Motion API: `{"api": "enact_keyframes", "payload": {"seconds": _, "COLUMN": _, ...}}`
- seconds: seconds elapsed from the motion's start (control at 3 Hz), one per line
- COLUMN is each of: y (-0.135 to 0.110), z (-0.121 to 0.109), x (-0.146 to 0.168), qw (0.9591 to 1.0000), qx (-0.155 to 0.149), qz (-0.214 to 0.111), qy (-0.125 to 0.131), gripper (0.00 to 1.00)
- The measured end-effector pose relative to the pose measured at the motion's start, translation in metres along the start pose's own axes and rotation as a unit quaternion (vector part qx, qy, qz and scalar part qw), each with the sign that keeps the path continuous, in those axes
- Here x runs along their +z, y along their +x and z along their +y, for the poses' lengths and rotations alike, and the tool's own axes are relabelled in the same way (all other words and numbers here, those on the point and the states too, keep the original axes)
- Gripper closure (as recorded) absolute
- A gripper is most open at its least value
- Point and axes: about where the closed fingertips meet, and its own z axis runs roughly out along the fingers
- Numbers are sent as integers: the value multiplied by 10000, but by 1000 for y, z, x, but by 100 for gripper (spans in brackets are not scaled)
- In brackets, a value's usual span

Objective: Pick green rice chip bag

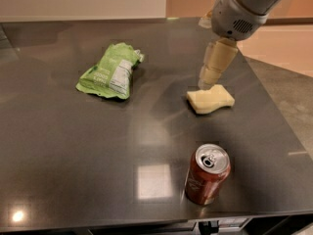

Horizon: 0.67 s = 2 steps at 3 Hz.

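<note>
**A:** What's laid out here?

**B:** A dark counter [73,146] carries everything. The robot's arm [244,9] comes in from the upper right. The green rice chip bag [110,72] lies flat towards the far left, label panel up, with nothing touching it. A red soda can [206,175] stands upright near the front edge, and a pale yellow sponge [211,98] lies right of centre.

**A:** And the gripper?

**B:** The gripper [205,83] points down just above the sponge's far edge, well apart from the bag. It is open.

**A:** So which step is this?

**B:** I'd call it the approach, with nothing grasped yet.

**A:** What does the next move need?

**B:** A sweep left across the counter, high enough to clear the sponge. Then it should stay open over the middle of the bag and come down squarely. The foil looks wrinkly and light, so a grazing touch would likely push it away rather than catch it.
</note>
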Motion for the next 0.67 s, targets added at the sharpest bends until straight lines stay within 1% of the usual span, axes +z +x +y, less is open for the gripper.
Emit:
{"api": "enact_keyframes", "payload": {"seconds": 0.33, "y": -23, "z": -25, "x": 25, "qw": 9998, "qx": -140, "qz": -143, "qy": -61, "gripper": 0}}
{"api": "enact_keyframes", "payload": {"seconds": 0.67, "y": -50, "z": -53, "x": 55, "qw": 9989, "qx": -337, "qz": -203, "qy": -245, "gripper": 0}}
